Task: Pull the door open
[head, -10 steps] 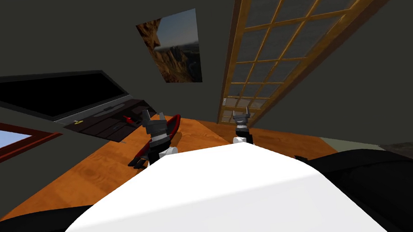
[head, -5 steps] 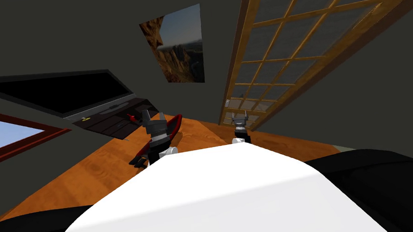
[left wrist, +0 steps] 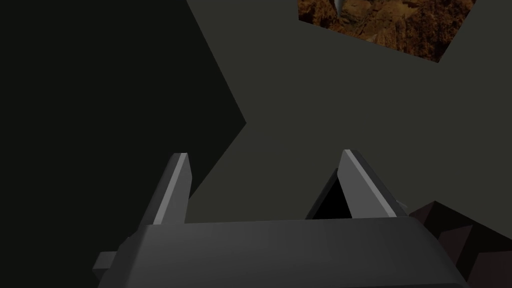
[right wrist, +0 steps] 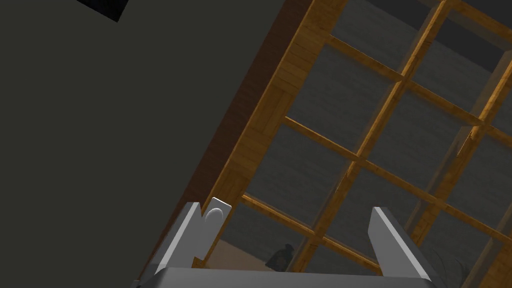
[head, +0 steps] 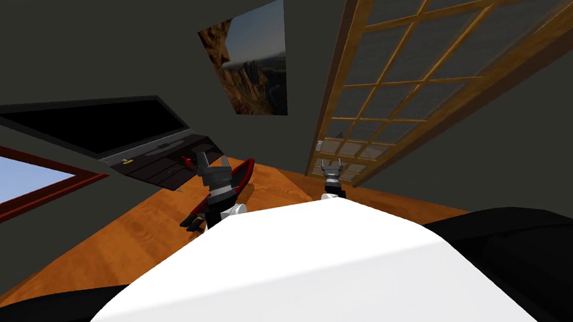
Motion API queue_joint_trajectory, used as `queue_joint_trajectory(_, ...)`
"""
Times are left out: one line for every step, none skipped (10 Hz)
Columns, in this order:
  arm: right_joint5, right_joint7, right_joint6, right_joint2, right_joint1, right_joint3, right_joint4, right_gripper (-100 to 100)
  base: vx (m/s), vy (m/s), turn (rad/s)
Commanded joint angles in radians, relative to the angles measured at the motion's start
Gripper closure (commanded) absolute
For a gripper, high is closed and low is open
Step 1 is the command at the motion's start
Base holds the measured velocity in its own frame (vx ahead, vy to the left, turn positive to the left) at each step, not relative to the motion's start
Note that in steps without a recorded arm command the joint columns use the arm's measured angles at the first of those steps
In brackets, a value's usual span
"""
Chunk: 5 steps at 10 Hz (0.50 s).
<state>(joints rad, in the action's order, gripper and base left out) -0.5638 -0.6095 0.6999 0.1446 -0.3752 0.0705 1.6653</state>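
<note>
You are facing a wooden lattice door (head: 393, 53) with grey panes, set in a dark grey wall (head: 103, 48) on the right of the head view. Your right gripper (right wrist: 285, 209) is held in front of the door's lower part, near its edge stile. Its fingers (right wrist: 395, 240) are spread wide, about a third of the wrist view apart, and grip nothing. A small light grey door handle (right wrist: 216, 215), a plate with a rounded knob, sits on the wooden stile just beside one of those fingers. It appears inside the gap between them, and you cannot tell whether finger and handle touch. Your left gripper (head: 213, 161) is held up to the left of the right one, well apart from the door, its fingers likewise wide open and empty. Beyond it a red and black chair (head: 244, 168) stands on the orange wooden floor (head: 134, 229). Behind the chair is a dark cabinet (head: 160, 161) under a black screen (head: 91, 125). A landscape picture (head: 249, 60) hangs on the wall, and a red-framed window (head: 12, 189) shows at far left.
</note>
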Motion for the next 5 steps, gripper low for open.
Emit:
queue_joint_trajectory(-0.032,-0.029,0.016,0.010,0.009,0.004,-0.038,-100,0.093,-0.050,0.087)
queue_joint_trajectory(-0.050,-0.044,0.027,0.014,0.013,0.009,-0.060,-100,0.092,-0.046,0.087)
queue_joint_trajectory(-0.067,-0.060,0.038,0.018,0.016,0.014,-0.083,-100,0.097,-0.032,0.100)
queue_joint_trajectory(-0.085,-0.075,0.049,0.022,0.020,0.019,-0.105,-100,0.097,-0.030,0.076)
queue_joint_trajectory(-0.103,-0.091,0.060,0.026,0.024,0.023,-0.127,-100,0.095,-0.031,0.089)
